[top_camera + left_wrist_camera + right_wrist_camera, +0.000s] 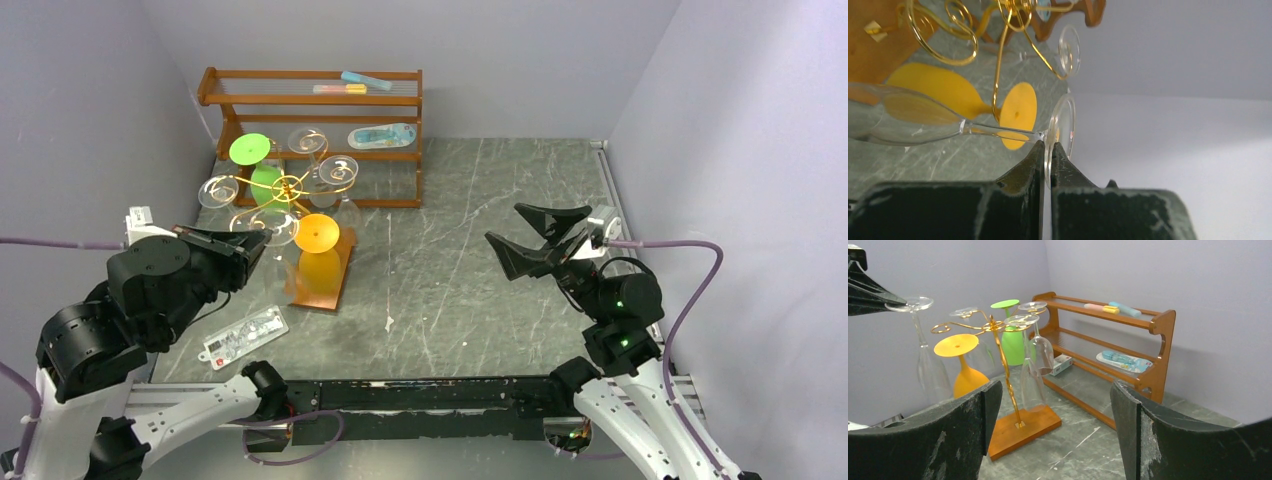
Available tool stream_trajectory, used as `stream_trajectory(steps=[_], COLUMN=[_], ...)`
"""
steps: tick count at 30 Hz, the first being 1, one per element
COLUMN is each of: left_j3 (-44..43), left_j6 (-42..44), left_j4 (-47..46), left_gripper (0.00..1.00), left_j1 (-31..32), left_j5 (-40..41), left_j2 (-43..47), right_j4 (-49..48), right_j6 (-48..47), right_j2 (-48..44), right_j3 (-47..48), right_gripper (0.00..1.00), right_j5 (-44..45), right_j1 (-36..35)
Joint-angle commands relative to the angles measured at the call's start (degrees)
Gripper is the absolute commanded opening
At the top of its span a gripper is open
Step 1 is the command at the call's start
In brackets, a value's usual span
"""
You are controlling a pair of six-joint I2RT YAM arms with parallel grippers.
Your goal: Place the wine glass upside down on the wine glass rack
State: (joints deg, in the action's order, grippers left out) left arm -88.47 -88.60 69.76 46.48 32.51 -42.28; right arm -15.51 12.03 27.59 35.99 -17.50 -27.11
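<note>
Nearest you, a packet [245, 337] lies on the worktop [470, 280] by the left arm. Your left pincer [1047, 149] is pinching the foot of the clear wine glass [930, 372]. The glass hangs bowl-down just beside the rack [288, 186], on its near left. The stem seems just clear of the closest scroll arm, though that's hard to judge. Your right pincer [505, 226] is spread wide and holds nothing, well off to the right. An orange glass [318, 235] and a green glass [250, 148] hang on the rack. A shelf [310, 100] stands behind.

Overhead looks down; 2 wrist cameras face the wine glass rack [1007, 371].
</note>
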Motion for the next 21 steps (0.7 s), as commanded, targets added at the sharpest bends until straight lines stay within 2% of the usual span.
stream_trajectory(steps=[1,8,13,21], left_j3=[-0.12,1.72,5.97,8.87], left_j6=[-0.02,-0.75,-0.17,-3.64], left_j4=[-1.45,-4.32,-10.70,-12.04], left_gripper=[0.05,0.05,0.05,0.05], left_j1=[-0.33,-0.34,-0.30,-0.30], left_j5=[10.51,17.63,18.44,25.28], left_j2=[-1.09,-3.26,-3.24,-3.66], right_j4=[-0.20,1.21,1.88,1.97], right_j6=[0.22,-1.11,-1.45,-1.64], right_j2=[0.18,-0.04,0.00,0.53], right_j3=[-0.22,-0.16,-0.16,-0.04], right_gripper=[0.82,0.82,0.82,0.82], right_j5=[0.84,1.80,2.19,2.03], right_j1=[-0.31,-0.32,-0.38,-0.31])
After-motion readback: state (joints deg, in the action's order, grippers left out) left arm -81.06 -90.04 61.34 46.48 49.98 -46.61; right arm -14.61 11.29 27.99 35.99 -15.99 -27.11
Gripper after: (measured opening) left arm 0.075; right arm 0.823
